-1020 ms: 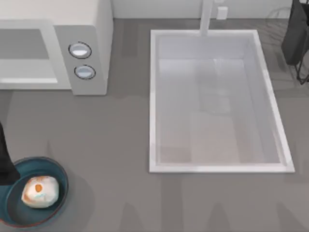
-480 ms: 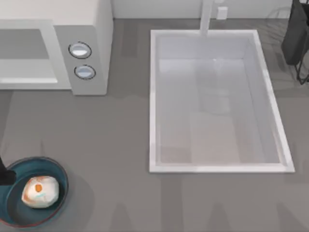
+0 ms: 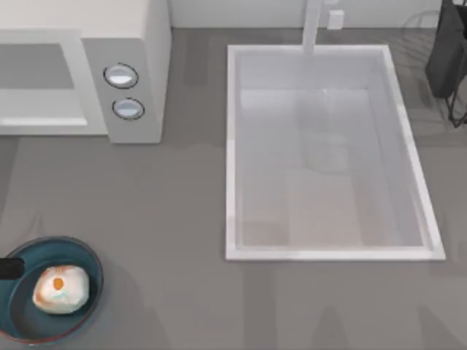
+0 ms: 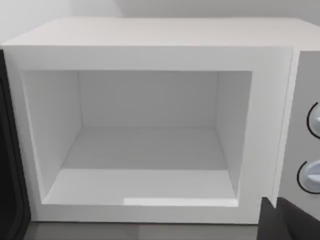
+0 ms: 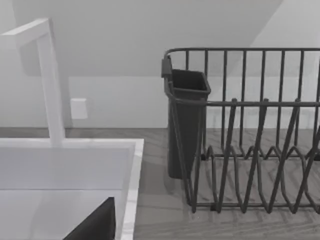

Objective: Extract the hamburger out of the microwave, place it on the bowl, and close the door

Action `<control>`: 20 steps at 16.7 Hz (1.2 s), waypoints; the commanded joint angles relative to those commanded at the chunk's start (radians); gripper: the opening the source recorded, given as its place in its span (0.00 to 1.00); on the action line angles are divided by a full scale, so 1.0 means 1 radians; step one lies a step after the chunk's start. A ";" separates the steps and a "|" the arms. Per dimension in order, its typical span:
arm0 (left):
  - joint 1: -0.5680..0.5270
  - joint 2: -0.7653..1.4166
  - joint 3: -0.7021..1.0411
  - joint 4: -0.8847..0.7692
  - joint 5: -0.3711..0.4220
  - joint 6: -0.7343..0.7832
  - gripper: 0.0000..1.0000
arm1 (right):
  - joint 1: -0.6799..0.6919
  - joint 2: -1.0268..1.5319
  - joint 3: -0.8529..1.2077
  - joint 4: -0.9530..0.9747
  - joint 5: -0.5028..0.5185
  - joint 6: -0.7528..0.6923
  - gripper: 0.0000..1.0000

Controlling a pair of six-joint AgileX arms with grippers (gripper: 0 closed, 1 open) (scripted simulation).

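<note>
We are seeing the hamburger resting in the bowl, diagonally below the microwave; cavity empty, door open. Tool states: cannot tell. Risk: swinging arm clipping the bowl.

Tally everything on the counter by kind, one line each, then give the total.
Microwave: 1
Bowl: 1
Hamburger: 1
Sink: 1
Faucet: 1
Dish rack: 1
Total: 6
</note>
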 joint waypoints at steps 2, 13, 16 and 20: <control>0.000 0.000 0.000 0.000 0.000 0.000 0.00 | 0.000 0.000 0.000 0.000 0.000 0.000 1.00; 0.117 0.059 0.034 0.024 0.117 0.001 0.00 | 0.000 0.000 0.000 0.000 0.000 0.000 1.00; 0.229 0.110 0.064 0.046 0.230 0.002 0.00 | 0.000 0.000 0.000 0.000 0.000 0.000 1.00; 0.287 0.139 0.081 0.057 0.288 0.002 0.00 | 0.000 0.000 0.000 0.000 0.000 0.000 1.00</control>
